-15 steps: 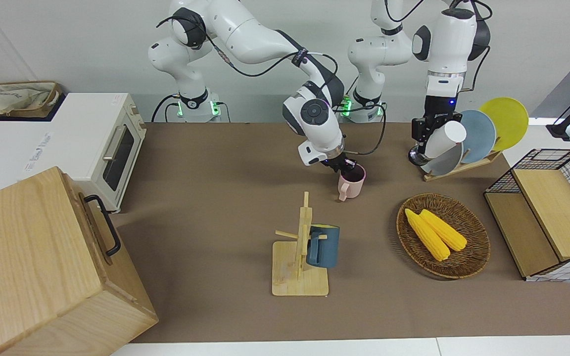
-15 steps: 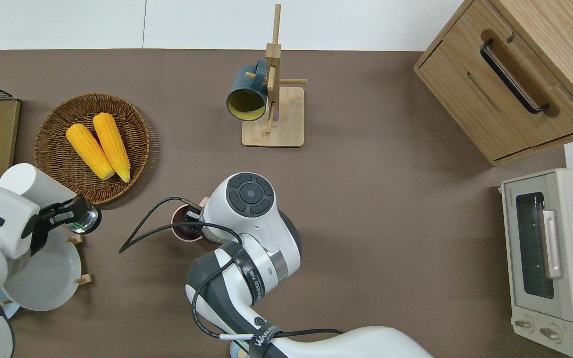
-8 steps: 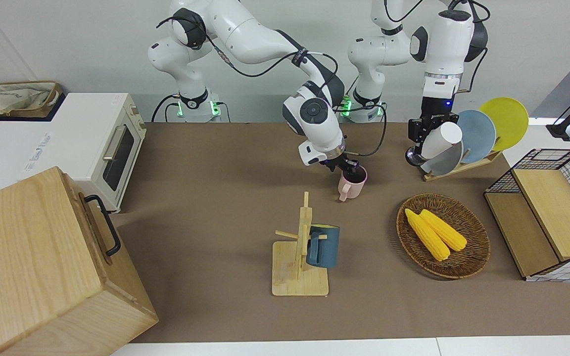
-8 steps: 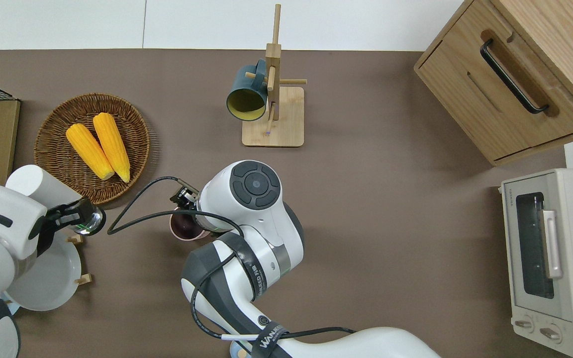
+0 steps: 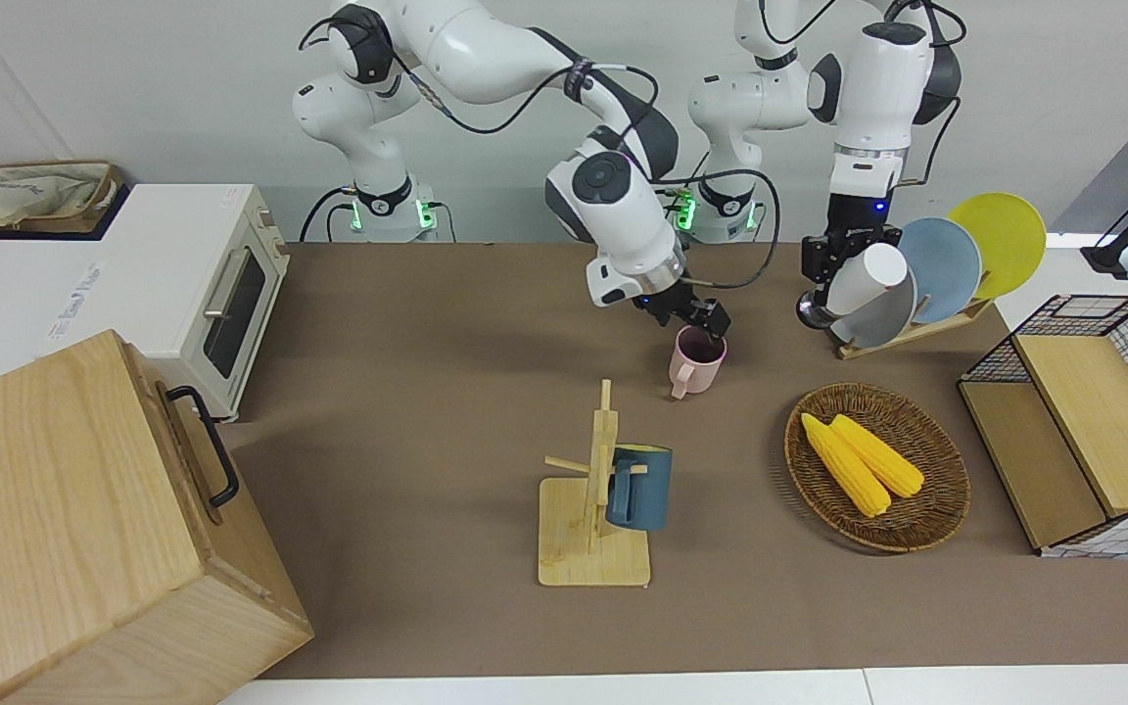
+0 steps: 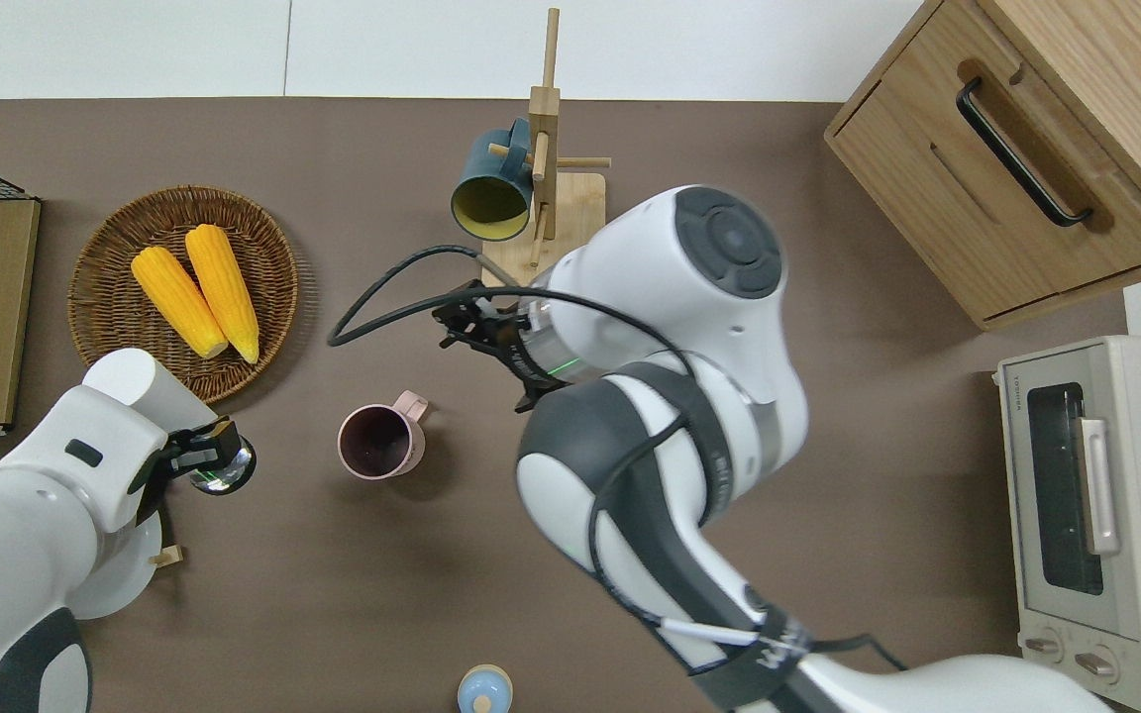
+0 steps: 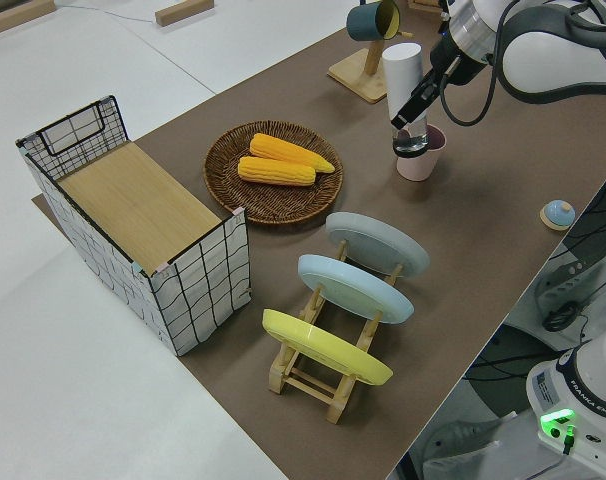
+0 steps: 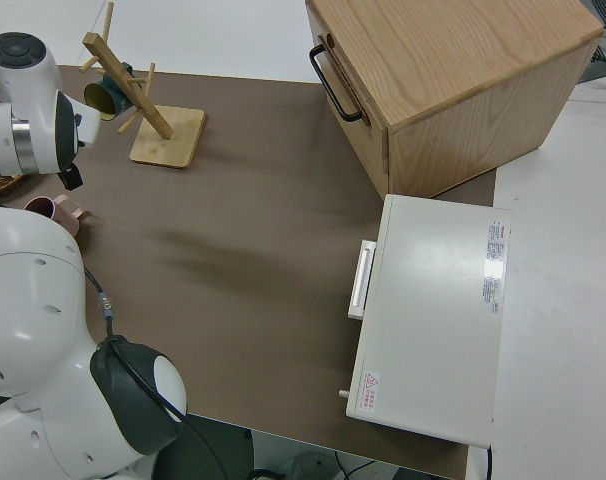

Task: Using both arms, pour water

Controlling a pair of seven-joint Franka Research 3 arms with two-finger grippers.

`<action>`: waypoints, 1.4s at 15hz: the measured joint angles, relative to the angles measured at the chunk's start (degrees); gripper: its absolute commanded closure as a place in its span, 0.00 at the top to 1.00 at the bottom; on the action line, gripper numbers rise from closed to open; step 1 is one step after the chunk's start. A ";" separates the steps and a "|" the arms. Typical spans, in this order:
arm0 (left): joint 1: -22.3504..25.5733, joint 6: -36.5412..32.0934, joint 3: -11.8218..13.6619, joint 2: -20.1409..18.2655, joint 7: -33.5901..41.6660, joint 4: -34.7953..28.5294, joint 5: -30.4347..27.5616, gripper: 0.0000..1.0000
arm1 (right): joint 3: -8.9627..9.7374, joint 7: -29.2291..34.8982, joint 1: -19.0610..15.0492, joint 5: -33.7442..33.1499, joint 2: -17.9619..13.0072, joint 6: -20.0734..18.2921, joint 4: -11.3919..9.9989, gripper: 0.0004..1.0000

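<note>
Brown table [image 5: 427, 323], upright pink mug [image 5: 696, 357]; right gripper [image 5: 689, 315] open; left gripper [image 5: 830, 266] clamping tilted white bottle [image 5: 882, 269], liable to spill short.

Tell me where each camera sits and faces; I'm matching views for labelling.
Front: across the table, facing the robots; left arm, right arm, pink mug.
Overhead: above, looking straight down; the arms enter from the bottom edge.
Left side: raised at the left arm's table end, looking along it; left gripper holding white bottle.
Right side: above, beside the right arm, looking outward; toaster oven.
Shared: the pink mug shows in all four.
</note>
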 measured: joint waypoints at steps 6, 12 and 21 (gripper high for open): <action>-3.11 -1.98 -0.12 -3.15 -0.07 -3.28 -0.05 0.01 | 1.08 -18.92 -9.50 -9.46 -8.48 -15.17 -5.21 0.99; -7.54 -2.33 -0.17 -6.08 -0.69 -7.32 -2.32 0.01 | -0.44 -40.06 -15.36 -22.41 -13.47 -21.76 -6.35 0.99; -13.97 -2.38 -0.26 -7.62 -3.56 -11.12 -3.77 0.01 | -4.21 -60.37 -22.24 -26.37 -19.62 -23.66 -6.71 0.99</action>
